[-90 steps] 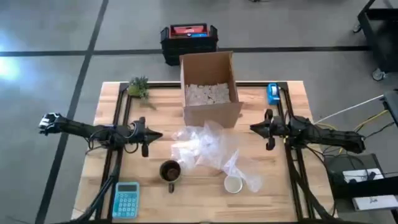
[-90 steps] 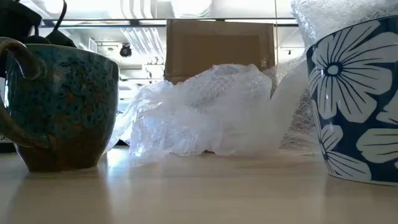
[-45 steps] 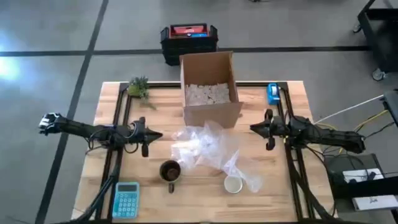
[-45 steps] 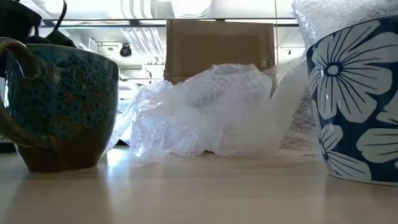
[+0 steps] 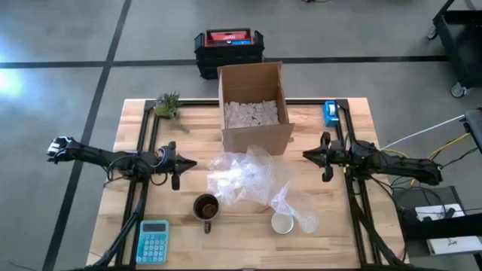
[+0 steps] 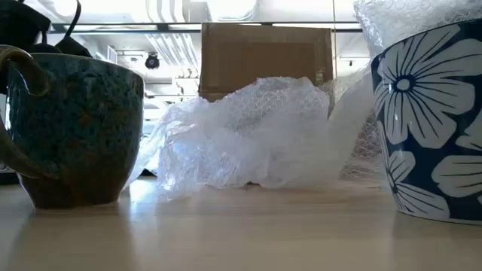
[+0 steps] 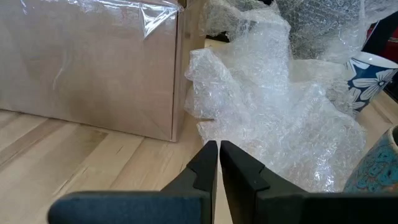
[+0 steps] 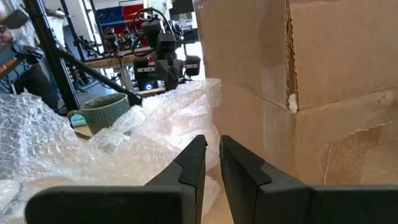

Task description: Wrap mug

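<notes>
On the wooden table (image 5: pixel 135 120), a dark teal mug (image 5: pixel 205 208) stands near the front edge, just beside a crumpled sheet of bubble wrap (image 5: pixel 248 179) spread between it and the open cardboard box (image 5: pixel 254 105). A blue-and-white flowered cup (image 5: pixel 283 223) sits at the wrap's other front corner. The left gripper (image 5: pixel 176 163) hovers at the left of the wrap and the right gripper (image 5: pixel 324 156) at its right, each with fingers narrowed almost together, holding nothing.

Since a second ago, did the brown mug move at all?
No. The brown mug sits in the same spot beside the bubble wrap, below the cardboard box.
</notes>
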You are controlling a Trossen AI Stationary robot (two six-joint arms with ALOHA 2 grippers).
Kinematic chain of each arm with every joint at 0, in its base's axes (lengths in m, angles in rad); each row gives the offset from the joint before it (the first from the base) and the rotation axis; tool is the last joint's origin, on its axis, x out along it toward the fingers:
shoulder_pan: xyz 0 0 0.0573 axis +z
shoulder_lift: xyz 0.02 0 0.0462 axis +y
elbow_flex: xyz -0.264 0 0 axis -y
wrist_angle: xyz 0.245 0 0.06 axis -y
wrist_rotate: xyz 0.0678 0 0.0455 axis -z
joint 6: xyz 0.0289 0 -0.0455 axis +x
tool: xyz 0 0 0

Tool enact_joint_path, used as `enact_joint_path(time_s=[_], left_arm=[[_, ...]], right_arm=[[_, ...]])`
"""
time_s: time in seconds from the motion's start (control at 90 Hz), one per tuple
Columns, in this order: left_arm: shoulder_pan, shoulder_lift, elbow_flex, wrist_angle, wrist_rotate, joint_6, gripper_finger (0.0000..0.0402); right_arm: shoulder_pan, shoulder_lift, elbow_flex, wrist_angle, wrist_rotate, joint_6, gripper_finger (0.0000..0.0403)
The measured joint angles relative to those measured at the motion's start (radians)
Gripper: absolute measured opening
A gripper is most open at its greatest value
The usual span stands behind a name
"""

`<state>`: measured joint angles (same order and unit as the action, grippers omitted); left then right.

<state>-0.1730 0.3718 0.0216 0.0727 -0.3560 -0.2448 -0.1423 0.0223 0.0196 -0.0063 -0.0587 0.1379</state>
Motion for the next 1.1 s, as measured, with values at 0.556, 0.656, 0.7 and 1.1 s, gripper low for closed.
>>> enact_joint_path(time_s=[0.556, 0.656, 0.7, 1.1], left_arm=[[0.001, 0.000, 0.000, 0.078, 0.000, -0.033, 0.0006], [0.001, 0.000, 0.000, 0.203, 0.000, -0.121, 0.0006], [0.001, 0.000, 0.000, 0.265, -0.001, -0.145, 0.0006], [0.000, 0.153, 0.233, 0.142, -0.004, -0.004, 0.0001]], right_arm=[[0.000, 0.000, 0.000, 0.000, 0.000, 0.000, 0.0032], [0.000, 0.000, 0.000, 0.000, 0.000, 0.000, 0.0032], [0.000, 0.000, 0.000, 0.000, 0.000, 0.000, 0.0032], [0.000, 0.000, 0.000, 0.001, 0.000, 0.000, 0.0032]])
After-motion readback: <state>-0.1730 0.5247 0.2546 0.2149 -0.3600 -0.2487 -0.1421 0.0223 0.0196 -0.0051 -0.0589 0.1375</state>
